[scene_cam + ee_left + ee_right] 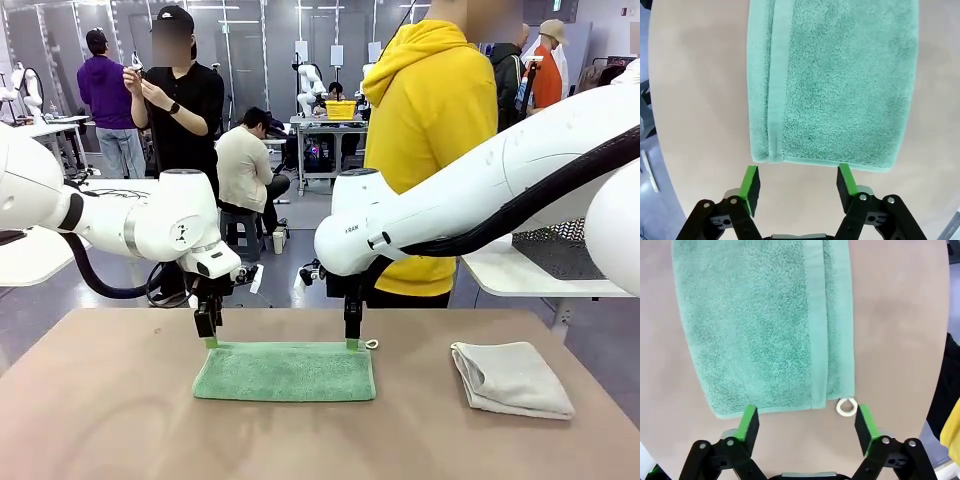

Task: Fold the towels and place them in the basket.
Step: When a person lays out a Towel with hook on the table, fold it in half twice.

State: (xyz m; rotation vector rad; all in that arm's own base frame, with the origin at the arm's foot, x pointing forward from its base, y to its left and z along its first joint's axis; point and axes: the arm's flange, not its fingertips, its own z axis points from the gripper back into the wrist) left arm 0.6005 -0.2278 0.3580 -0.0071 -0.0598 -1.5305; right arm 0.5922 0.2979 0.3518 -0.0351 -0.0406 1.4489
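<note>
The green towel [285,371] lies folded flat on the desk [100,400], with its small loop [846,407] at the far right corner. The left end effector [208,340] stands at the far left corner and the right end effector [352,343] by the loop. Both have their fingers apart and empty, the tips seemingly just off the cloth. An off-white towel [510,378] lies folded well apart to the right.

Bright, even overhead light; soft shadows.
</note>
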